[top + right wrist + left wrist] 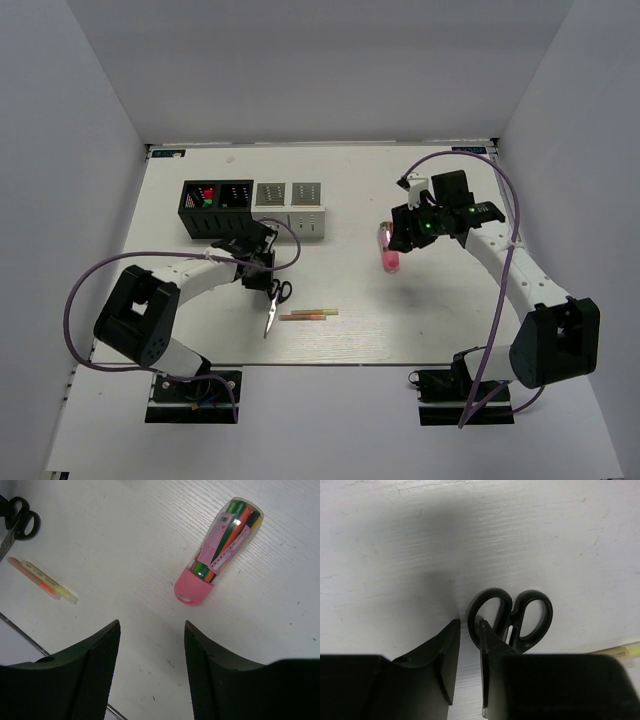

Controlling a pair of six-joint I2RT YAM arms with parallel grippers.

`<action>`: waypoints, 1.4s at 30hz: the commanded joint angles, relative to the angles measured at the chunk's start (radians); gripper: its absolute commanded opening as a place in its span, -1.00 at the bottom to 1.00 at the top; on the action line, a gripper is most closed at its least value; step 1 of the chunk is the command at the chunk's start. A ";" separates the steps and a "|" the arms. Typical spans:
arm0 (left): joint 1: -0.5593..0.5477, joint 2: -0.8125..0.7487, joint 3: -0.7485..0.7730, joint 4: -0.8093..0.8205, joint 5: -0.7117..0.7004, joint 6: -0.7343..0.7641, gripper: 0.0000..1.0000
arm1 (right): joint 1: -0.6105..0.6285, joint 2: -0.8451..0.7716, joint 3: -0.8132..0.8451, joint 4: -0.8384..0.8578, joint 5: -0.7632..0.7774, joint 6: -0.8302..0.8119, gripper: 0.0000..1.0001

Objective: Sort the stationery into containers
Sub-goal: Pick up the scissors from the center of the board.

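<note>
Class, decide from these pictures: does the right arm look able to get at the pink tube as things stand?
Probably yes. The right gripper hangs open just short of the pink tube, and nothing lies between them on the table.

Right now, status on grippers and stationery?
Left gripper narrow at scissors handle, grip unclear. Right gripper open, empty, short of pink tube. Sticks loose. Nothing blocking.

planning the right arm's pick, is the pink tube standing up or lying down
Lying down. The pink clear tube rests on its side on the table, cap toward the open right hand, apart from it.
</note>
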 commanded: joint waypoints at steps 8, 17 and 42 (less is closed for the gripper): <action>-0.071 0.035 0.027 -0.081 -0.200 0.045 -0.44 | -0.047 -0.037 -0.002 0.021 -0.080 0.025 0.15; -0.047 0.006 0.001 -0.082 -0.115 0.019 -1.00 | -0.079 -0.048 -0.009 0.015 -0.117 0.029 0.15; 0.191 -0.174 0.385 0.640 -0.627 0.178 -1.00 | -0.105 -0.105 -0.101 0.039 -0.540 -0.208 -1.00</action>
